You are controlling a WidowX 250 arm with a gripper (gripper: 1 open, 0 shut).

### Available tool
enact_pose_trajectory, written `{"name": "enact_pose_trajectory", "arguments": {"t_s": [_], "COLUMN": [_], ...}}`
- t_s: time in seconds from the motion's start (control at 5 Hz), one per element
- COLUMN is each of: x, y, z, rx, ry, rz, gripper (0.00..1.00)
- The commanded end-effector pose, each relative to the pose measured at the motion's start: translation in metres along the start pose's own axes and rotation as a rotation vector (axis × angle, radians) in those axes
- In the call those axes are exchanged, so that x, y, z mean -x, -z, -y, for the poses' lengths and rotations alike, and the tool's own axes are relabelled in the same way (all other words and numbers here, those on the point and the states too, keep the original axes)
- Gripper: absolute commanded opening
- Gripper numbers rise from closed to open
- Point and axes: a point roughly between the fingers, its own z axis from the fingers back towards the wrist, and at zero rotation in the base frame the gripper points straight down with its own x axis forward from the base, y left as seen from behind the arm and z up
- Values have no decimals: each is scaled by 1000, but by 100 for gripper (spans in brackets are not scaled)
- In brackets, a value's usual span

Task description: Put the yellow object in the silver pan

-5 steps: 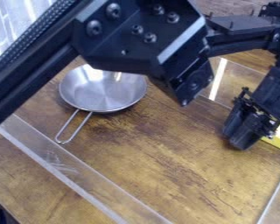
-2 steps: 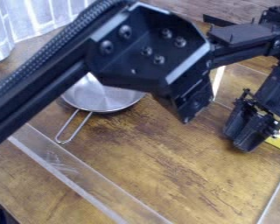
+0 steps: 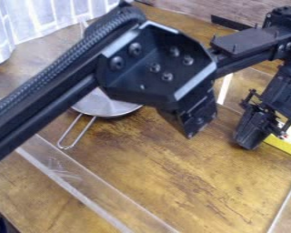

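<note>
We see our gripper [image 3: 260, 136] low at the right side of the wooden table [image 3: 148, 182], pointing steeply down. The yellow block [image 3: 282, 144] lies just to its right. Only a small yellow corner peeks out past the dark fingers, so we cannot tell which way the block's long side runs. We also cannot tell if the fingers are apart, together, or squeezing the block, because they are dark and hide each other. They do sit right beside the block, so we think we are at the grabbing step.

The silver pan [image 3: 102, 107] is far off to the gripper's left, across the table and a bit farther back. A big black part of the arm [image 3: 155, 68] covers most of it. We can see only a slice of its shiny rim and its thin wire handle [image 3: 70, 133] sticking out toward us.

So the block is not in the pan yet. Once we hold it, it has to go up and then a long way left to land in the pan.
</note>
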Motion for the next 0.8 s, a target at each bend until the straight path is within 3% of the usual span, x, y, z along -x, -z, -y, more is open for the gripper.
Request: {"name": "enact_pose_trajectory", "arguments": {"t_s": [0.0, 0.4, 0.6], "x": [2, 4, 6], "y": [-5, -3, -3], "z": [-12, -14, -14], "rx": [-20, -13, -10], "ry": [-43, -56, -60], "rz": [49, 48, 48], "gripper": [100, 100, 0]}}
